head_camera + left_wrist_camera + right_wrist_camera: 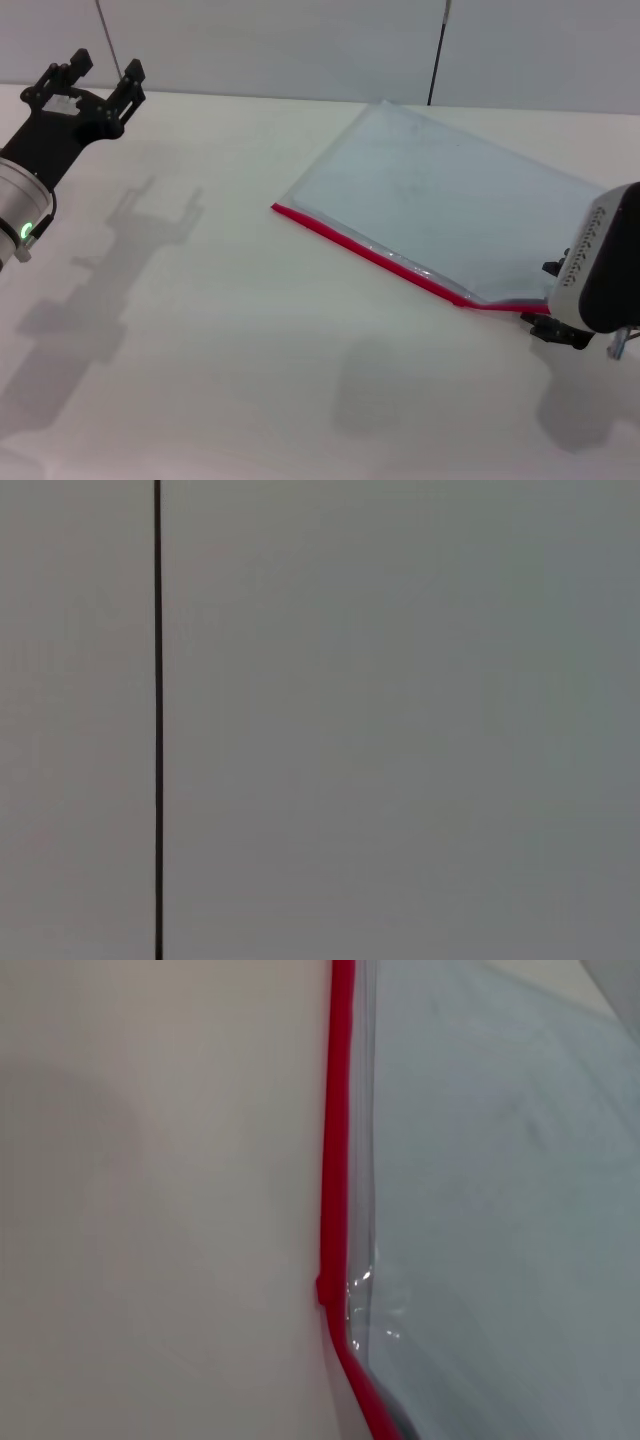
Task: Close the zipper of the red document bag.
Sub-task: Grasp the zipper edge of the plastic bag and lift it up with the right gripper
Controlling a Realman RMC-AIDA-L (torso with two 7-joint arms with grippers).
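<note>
Left tool [97,82]: raised over the far left of the desk [200,340], fingers spread apart, gripping nothing; well apart from the bag.

Red document bag [450,210]: lies flat on the desk, right of centre, set at an angle. Zipper [370,253]: red strip along the bag's near long edge, bending slightly close to its right end.

Right tool [560,335]: low at the zipper's right end, mostly hidden under the wrist; partly open.

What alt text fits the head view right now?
A red document bag lies flat on a white table, its zipper facing the robot. The right gripper sits at the zipper's right end; the left gripper hangs far left.
</note>
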